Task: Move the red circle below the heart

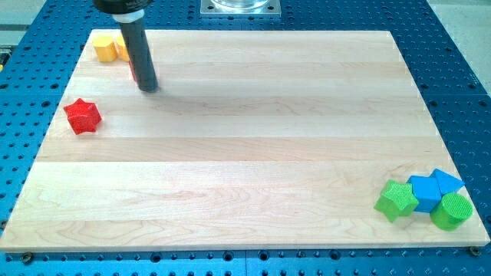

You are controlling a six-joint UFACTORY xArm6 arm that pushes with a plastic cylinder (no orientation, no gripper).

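Note:
My tip point(149, 88) rests on the board near the view's top left. A red block point(133, 70), probably the circle, shows only as a thin sliver behind the rod's left side, touching it or very close. Two yellow blocks point(106, 47) sit together at the top left corner, just up and left of the rod. The right one point(122, 48) is partly hidden by the rod, and I cannot tell which of them is the heart.
A red star point(82, 116) lies near the left edge, below and left of my tip. At the bottom right corner a green star point(397, 200), a blue cube point(424, 192), another blue block point(446, 182) and a green circle point(451, 211) cluster together.

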